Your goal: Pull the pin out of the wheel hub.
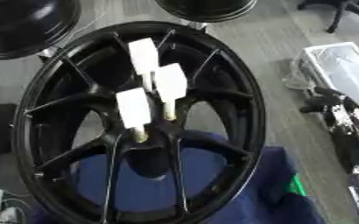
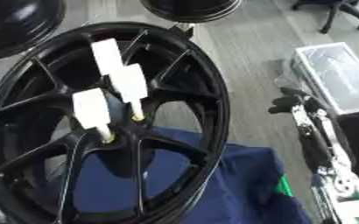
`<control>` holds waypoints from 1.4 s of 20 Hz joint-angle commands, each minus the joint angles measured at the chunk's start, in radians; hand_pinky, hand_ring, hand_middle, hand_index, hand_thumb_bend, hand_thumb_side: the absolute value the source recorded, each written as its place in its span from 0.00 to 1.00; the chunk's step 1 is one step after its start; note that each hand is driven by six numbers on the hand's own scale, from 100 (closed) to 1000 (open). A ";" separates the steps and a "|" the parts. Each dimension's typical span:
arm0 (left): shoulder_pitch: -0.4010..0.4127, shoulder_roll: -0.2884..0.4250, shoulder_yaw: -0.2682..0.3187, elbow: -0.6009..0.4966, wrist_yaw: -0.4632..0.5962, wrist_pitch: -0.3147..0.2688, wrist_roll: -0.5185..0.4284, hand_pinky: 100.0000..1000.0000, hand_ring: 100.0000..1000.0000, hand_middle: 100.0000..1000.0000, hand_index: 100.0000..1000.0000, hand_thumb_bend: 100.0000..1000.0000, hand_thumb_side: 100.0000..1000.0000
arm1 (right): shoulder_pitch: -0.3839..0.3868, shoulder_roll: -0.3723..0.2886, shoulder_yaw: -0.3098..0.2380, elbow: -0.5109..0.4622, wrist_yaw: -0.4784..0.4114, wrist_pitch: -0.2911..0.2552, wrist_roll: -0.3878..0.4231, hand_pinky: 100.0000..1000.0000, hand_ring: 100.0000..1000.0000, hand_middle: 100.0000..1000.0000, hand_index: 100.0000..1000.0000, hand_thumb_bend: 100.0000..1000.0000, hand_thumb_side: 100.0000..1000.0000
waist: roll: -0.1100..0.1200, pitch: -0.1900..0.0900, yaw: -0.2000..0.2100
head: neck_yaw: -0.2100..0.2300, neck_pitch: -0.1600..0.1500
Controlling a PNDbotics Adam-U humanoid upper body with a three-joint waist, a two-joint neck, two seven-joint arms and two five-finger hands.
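The black wheel hub [image 1: 136, 122] filled the centre and left of the frame, standing tilted, its spokes running from the rim to the central boss. Three white pins were seated around the boss, each with a blocky white handle and a paler shaft: the upper pin [image 1: 143, 57] near the top centre, the middle pin [image 1: 170, 83] just right of it and partly overlapping it, and the lower pin [image 1: 133, 108] to the lower left. All three remained inserted in the hub. A blue cloth [image 1: 244, 192] lay beneath and behind the wheel's lower part, showing through the spokes.

The right robot hand [image 2: 290, 103] appeared at the right edge of the frame, well apart from the hub, touching none of the pins; its fingers were open. The left robot hand showed in neither view.

A clear plastic bin [image 1: 343, 70] sat at the upper right on the floor.
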 commanded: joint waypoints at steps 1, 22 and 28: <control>0.016 0.008 0.038 -0.009 0.003 -0.002 -0.024 0.85 0.81 0.75 0.84 0.00 0.02 | 0.004 -0.016 -0.007 -0.024 -0.003 -0.003 -0.003 1.00 0.59 0.57 0.77 0.00 0.65 | -0.002 -0.021 0.004 | 0.004 -0.001; 0.017 -0.101 0.064 -0.019 0.302 0.011 0.263 0.78 0.75 0.70 0.85 0.00 0.60 | 0.009 -0.018 -0.006 -0.024 -0.011 -0.003 -0.002 1.00 0.59 0.57 0.77 0.00 0.64 | -0.006 -0.028 0.003 | 0.016 0.004; -0.024 -0.350 0.025 -0.085 0.677 -0.042 0.566 0.73 0.73 0.71 0.80 0.02 0.65 | 0.007 -0.014 -0.002 -0.024 -0.020 -0.005 0.000 1.00 0.59 0.57 0.77 0.00 0.64 | -0.019 -0.029 -0.001 | 0.024 -0.003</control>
